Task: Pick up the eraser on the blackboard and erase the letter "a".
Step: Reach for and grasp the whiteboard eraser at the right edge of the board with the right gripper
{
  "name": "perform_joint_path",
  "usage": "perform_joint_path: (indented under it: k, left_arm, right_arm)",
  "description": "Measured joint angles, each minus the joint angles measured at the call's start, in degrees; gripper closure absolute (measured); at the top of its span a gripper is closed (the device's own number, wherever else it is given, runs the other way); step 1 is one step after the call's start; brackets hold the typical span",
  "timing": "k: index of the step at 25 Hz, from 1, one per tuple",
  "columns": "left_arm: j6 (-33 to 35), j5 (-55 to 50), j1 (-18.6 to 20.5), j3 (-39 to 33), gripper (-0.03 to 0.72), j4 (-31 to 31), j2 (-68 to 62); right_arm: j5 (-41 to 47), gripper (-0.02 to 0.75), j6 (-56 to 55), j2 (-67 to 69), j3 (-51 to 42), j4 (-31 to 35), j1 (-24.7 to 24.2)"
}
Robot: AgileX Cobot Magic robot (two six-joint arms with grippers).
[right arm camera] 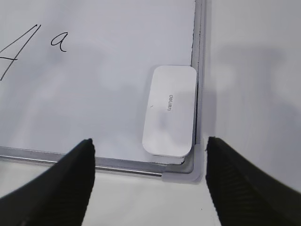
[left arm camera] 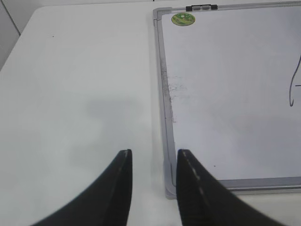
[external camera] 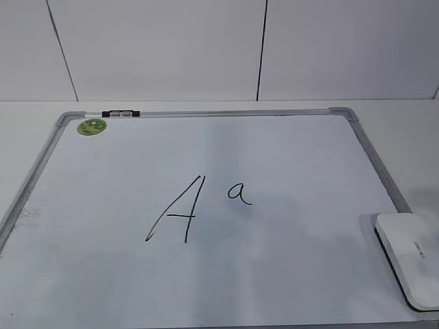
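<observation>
The blackboard (external camera: 288,157) is a white board in a grey frame, lying flat on the table. The small letter "a" (external camera: 239,194) is written near its middle, right of a large capital "A" (external camera: 177,210). The white eraser (external camera: 409,257) lies on the board's near right corner. In the right wrist view, the eraser (right arm camera: 170,110) sits against the frame and the "a" (right arm camera: 59,41) shows at upper left. My right gripper (right arm camera: 150,146) is open and empty, above the board's corner, just short of the eraser. My left gripper (left arm camera: 153,157) is open and empty over the board's near left corner (left arm camera: 170,188).
A round green sticker (external camera: 92,126) and a black marker clip (external camera: 120,114) sit at the board's far left edge. The white table (left arm camera: 75,94) extends left of the board. A white wall stands behind the table.
</observation>
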State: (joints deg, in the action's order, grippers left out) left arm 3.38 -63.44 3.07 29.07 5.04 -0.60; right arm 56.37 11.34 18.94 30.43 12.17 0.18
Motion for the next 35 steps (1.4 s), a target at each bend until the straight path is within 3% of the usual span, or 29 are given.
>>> perform_joint_path:
  k: [15,26,35]
  left_arm:
    - [0.0,0.0,0.0,0.0,0.443,0.0,0.0]
    - [0.0,0.0,0.0,0.0,0.443,0.0,0.0]
    - [0.0,0.0,0.0,0.0,0.444,0.0,0.0]
  right_arm:
    - [-0.5,0.182,2.1,4.0,4.2,-0.8,1.3]
    - [-0.4,0.182,1.6,22.4,11.0,-1.1,7.1]
    - [1.1,0.182,-5.2,36.5,14.2,-1.2,9.9]
